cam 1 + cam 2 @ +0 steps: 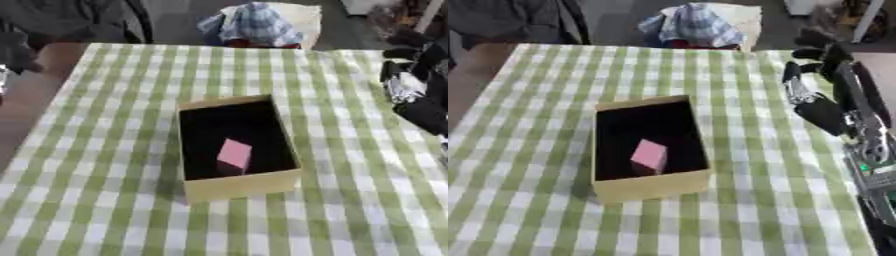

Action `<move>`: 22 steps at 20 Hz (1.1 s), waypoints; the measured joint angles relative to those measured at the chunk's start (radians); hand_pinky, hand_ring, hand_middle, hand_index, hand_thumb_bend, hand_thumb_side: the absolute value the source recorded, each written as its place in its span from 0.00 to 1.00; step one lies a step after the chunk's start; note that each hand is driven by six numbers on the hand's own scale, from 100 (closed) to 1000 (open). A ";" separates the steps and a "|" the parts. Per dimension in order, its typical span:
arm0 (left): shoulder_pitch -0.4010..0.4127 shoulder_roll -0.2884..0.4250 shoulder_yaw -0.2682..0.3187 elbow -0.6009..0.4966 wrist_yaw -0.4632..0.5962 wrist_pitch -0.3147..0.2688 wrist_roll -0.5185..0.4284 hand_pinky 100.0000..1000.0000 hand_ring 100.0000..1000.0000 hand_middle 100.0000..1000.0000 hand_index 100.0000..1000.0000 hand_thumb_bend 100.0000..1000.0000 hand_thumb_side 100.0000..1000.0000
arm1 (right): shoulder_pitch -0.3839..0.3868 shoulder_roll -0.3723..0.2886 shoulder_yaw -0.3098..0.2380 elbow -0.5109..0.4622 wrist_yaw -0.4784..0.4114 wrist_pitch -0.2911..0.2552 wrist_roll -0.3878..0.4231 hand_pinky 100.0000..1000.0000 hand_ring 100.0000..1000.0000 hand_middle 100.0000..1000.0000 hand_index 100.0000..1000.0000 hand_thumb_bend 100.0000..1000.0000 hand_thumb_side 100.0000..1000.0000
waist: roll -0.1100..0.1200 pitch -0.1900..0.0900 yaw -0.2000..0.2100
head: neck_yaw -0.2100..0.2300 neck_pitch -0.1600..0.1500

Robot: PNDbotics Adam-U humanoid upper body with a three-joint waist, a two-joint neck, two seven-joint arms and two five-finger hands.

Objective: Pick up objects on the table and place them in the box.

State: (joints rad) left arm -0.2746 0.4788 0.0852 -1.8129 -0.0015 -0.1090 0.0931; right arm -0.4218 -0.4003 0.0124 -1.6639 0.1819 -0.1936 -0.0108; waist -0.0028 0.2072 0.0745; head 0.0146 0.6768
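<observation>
**Open box with one pink block inside; right hand off to the side**

- Tan cardboard box (238, 189), rectangular, open-topped, dark interior. Stands near the middle of the green-and-white checked tablecloth (105, 165).
- Pink block (234, 153), small, lying on the box floor toward its near end. Its outline is clear against the dark lining.
- Right hand (820, 62), black with silver parts, over the right edge of the cloth, well apart from the box. Nothing is in it. The fingers stand out against the cloth and floor, and are visibly spread open. The arm runs down the right side, cut off by the frame.
- Left hand: only a dark shape at the upper left edge of the left eye view, not identifiable.
- Bundle of blue-and-white plaid cloth (255, 25), beyond the table's far edge, partly cut off.
</observation>
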 measured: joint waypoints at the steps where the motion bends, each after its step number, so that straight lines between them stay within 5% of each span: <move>1: 0.002 -0.008 0.000 0.003 0.003 0.002 0.003 0.75 0.54 0.54 0.77 0.00 0.84 | 0.000 0.001 0.000 0.000 -0.001 0.000 -0.001 0.67 0.77 0.80 0.91 0.00 0.39 | -0.001 0.003 0.000 | 0.000 0.000; 10: 0.010 -0.045 0.006 0.018 -0.005 -0.002 -0.011 0.76 0.54 0.54 0.77 0.00 0.85 | 0.000 0.009 -0.004 0.000 -0.004 0.001 -0.007 0.67 0.77 0.80 0.91 0.00 0.39 | -0.005 0.012 -0.002 | -0.012 0.010; 12: 0.010 -0.050 0.006 0.019 -0.009 -0.005 -0.020 0.76 0.54 0.54 0.77 0.00 0.79 | 0.001 0.009 -0.006 0.000 -0.004 0.001 -0.008 0.67 0.77 0.80 0.91 0.00 0.38 | -0.006 0.014 -0.002 | -0.026 0.017; 13: 0.010 -0.050 0.006 0.019 -0.011 -0.005 -0.024 0.76 0.54 0.54 0.77 0.00 0.85 | 0.001 0.010 -0.006 0.000 -0.004 0.001 -0.008 0.67 0.77 0.80 0.91 0.00 0.39 | -0.007 0.015 -0.002 | -0.034 0.018; 22: 0.010 -0.066 0.006 0.025 -0.021 -0.009 -0.045 0.76 0.54 0.54 0.76 0.00 0.85 | 0.005 0.017 -0.012 0.000 -0.004 0.003 -0.014 0.67 0.77 0.79 0.91 0.00 0.39 | -0.011 0.016 -0.002 | -0.103 0.022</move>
State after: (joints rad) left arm -0.2648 0.4131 0.0915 -1.7880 -0.0227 -0.1178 0.0480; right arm -0.4164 -0.3831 0.0005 -1.6638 0.1782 -0.1907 -0.0247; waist -0.0133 0.2232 0.0725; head -0.0881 0.6986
